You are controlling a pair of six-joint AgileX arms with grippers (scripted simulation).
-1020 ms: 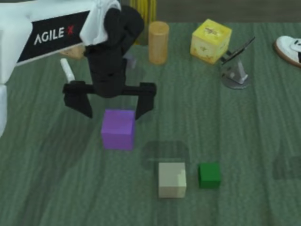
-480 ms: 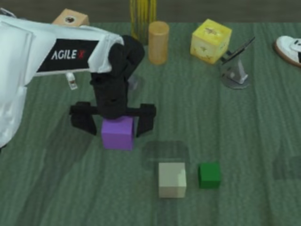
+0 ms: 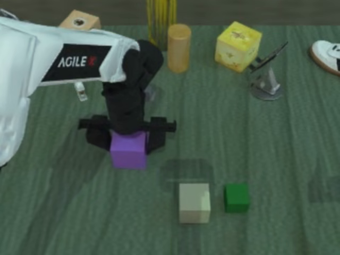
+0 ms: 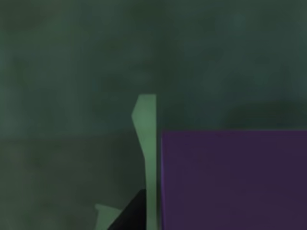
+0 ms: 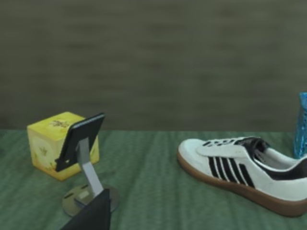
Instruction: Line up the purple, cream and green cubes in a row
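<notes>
The purple cube (image 3: pixel 128 151) sits left of the table's middle, and my left gripper (image 3: pixel 127 137) stands straight over it with one black finger pressed to each side, shut on it. In the left wrist view the purple cube (image 4: pixel 230 182) fills the near corner with a dark finger (image 4: pixel 129 218) beside its edge. The cream cube (image 3: pixel 194 203) and the small green cube (image 3: pixel 236 197) rest side by side near the front, a short way right of the purple one. Only a dark tip of my right gripper (image 5: pixel 93 215) shows, in the right wrist view, parked off the table's right side.
Along the back stand a tan carton (image 3: pixel 79 21), a yellow striped object (image 3: pixel 161 18), an orange cylinder (image 3: pixel 179 48) and a printed yellow cube (image 3: pixel 238 45). A phone stand (image 3: pixel 265 79) and a white shoe (image 3: pixel 326 56) occupy the back right.
My left gripper came down over the purple cube and its fingers closed in against the cube's sides. The cube shifted slightly left. The cream and green cubes stayed put.
</notes>
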